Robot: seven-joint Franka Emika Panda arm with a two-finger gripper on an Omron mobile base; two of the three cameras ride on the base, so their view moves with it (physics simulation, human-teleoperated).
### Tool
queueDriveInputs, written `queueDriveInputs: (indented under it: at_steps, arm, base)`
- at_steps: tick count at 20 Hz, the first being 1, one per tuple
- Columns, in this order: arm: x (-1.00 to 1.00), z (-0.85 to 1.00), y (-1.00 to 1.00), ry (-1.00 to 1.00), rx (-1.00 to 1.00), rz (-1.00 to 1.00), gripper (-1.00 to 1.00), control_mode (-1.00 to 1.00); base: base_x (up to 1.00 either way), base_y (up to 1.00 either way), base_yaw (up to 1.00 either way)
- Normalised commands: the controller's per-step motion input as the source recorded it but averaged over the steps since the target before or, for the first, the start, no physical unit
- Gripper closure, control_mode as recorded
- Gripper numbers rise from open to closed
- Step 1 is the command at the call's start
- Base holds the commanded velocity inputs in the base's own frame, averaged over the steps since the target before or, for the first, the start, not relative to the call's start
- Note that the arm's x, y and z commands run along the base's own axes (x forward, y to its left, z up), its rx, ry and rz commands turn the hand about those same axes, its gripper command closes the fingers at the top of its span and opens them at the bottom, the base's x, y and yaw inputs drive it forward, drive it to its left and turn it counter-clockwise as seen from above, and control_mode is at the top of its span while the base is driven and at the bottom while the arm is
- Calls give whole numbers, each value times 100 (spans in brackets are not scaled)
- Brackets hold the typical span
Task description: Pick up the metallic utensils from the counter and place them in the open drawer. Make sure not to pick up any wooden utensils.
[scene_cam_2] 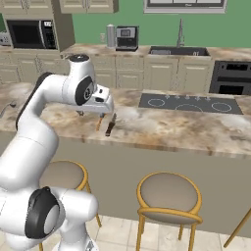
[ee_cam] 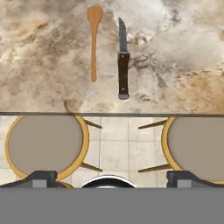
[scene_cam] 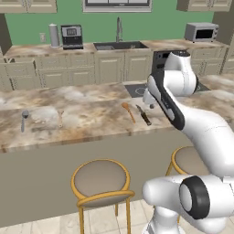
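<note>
A: 2 metal pieces lie on the counter (scene_cam: 91,114), by my count. The knife (ee_cam: 123,65), dark handle and grey blade, lies near the counter's front edge just beside a wooden spoon (ee_cam: 93,41), the 2 parallel and apart. The grey spoon (scene_cam: 23,119) lies well off toward the far left end in the left base view, with a second, shorter wooden spoon (scene_cam: 60,117) near it.

B: And the gripper (ee_cam: 112,179)?

A: Its jaws are spread wide with nothing between them. It hangs above the counter's front edge, looking straight down: the knife sits ahead of the fingertips (ee_cam: 41,178) in the hand view, and the 2 stools (ee_cam: 43,142) show below.

B: So which step is this?

A: I judge it the approach to the first pick, with the knife as the likely target. Nothing is held and neither metal piece has left the counter.

B: What does the next move need?

A: Shift the hand forward until the jaws straddle the knife, probably at the handle, then descend and close. The wooden spoon is close on 1 side, so the finger on that side must drop into the gap without catching it.

B: The drawer?

A: I cannot pick it out from these angles, so its place has to be found after the lift.
</note>
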Motion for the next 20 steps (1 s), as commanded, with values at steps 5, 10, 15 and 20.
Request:
queueDriveInputs:
  at_steps: [5, 10, 15, 20]
  arm:
    - [100, -69, 0, 15, 0, 0, -100, -100]
    - [95, -52, -5, 7, 1, 0, -100, -100]
    - [73, -37, -1, 0, 1, 0, -100, -100]
    - [13, -25, -22, 2, 1, -1, -100, -100]
  base:
    - [0, 0, 0]
    - [0, 0, 0]
    - [0, 0, 0]
    - [0, 0, 0]
